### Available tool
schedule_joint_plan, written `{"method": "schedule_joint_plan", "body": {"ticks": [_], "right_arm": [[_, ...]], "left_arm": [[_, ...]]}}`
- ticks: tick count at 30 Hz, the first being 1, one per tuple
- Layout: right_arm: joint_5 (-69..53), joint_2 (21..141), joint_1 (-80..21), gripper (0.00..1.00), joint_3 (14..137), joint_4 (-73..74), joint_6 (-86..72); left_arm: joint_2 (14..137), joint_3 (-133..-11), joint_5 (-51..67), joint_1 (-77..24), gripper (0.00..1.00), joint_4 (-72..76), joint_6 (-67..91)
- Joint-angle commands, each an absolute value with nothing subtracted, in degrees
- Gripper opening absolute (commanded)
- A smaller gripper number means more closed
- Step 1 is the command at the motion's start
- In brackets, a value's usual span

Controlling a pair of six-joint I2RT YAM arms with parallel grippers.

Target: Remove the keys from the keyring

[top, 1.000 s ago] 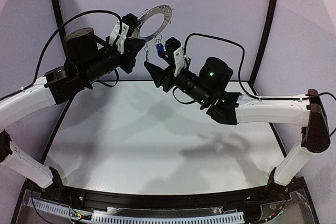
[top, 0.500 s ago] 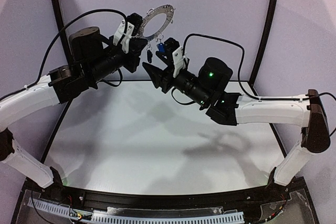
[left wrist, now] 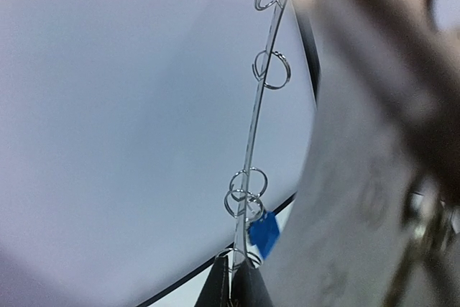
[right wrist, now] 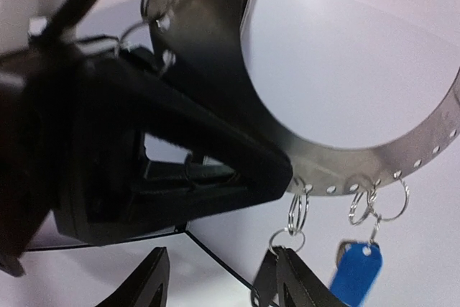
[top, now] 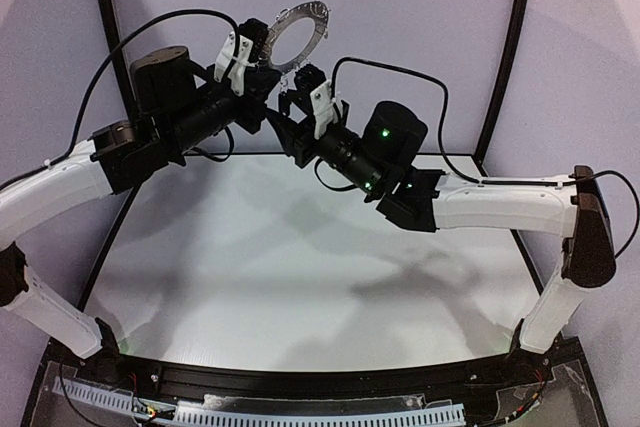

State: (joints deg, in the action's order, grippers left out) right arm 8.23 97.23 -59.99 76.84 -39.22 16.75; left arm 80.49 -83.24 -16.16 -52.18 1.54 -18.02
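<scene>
**Top view.** The left gripper (top: 245, 59) is clenched on the rim of the keyring (top: 318, 15) and holds it aloft, well above the table (top: 300, 267). The right gripper (top: 292, 105) sits just below the ring, close beside the left tool. The keys are too small to make out here. Count: one ring.

**Left wrist view.** The ring shows edge-on, rising away from the fingertips (left wrist: 215, 289), which pinch its rim. The blue key (left wrist: 264, 234) hangs just beyond them, beside the rim. The black key is not visible. Wire loops (left wrist: 272, 70) show at four places along the rim. The blurred mass to the right cannot be identified.

**Right wrist view.** The right jaws stand apart with the black key between them. The ring's lower rim lies above this tool.
- The blue key hangs up and to the right of the right finger.
- The black key (right wrist: 264, 287) hangs by two chained loops, hard against that finger. Whether they touch cannot be told.

Count: two keys and four loops on the lower rim, with more loops at upper left.

**Progress (judgement).** Neither key is off the ring, so both removals remain. The right tool appears placed to take the black key.
</scene>
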Motion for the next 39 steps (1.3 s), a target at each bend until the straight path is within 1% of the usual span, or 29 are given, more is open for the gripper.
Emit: {"method": "schedule_joint_plan", "body": {"ticks": [1, 7, 15, 20, 22, 23, 26, 39], "right_arm": [[11.82, 99.07, -60.89, 0.52, 79.01, -39.30, 18.45], [15.91, 100.87, -61.39, 0.51, 80.42, -41.93, 20.06], [17.74, 101.89, -62.61, 0.47, 80.58, -44.65, 22.70], [18.33, 100.96, -62.70, 0.46, 79.04, -46.19, 22.49], [18.40, 100.44, -62.69, 0.44, 78.55, -46.55, 22.03], [18.52, 100.20, -62.68, 0.38, 78.40, -46.40, 21.67], [17.99, 99.76, -62.73, 0.34, 78.55, -44.96, 20.89], [19.26, 98.75, -62.73, 0.33, 77.22, -44.81, 19.99]], "left_arm": [[79.97, -85.41, -16.28, -52.55, 0.01, 1.18, -16.46], [80.23, -85.42, -17.19, -53.66, 0.01, 1.13, -17.02], [80.38, -85.52, -17.46, -53.79, 0.01, 0.74, -17.06], [79.98, -84.64, -17.32, -53.79, 0.01, 1.03, -17.46], [79.98, -84.53, -18.14, -53.79, 0.01, 1.21, -17.59], [79.86, -84.37, -18.33, -53.78, 0.01, 1.33, -17.71], [79.66, -84.25, -18.35, -53.78, 0.01, 1.34, -17.60], [79.20, -83.68, -18.62, -53.79, 0.01, 1.94, -17.78]]}}
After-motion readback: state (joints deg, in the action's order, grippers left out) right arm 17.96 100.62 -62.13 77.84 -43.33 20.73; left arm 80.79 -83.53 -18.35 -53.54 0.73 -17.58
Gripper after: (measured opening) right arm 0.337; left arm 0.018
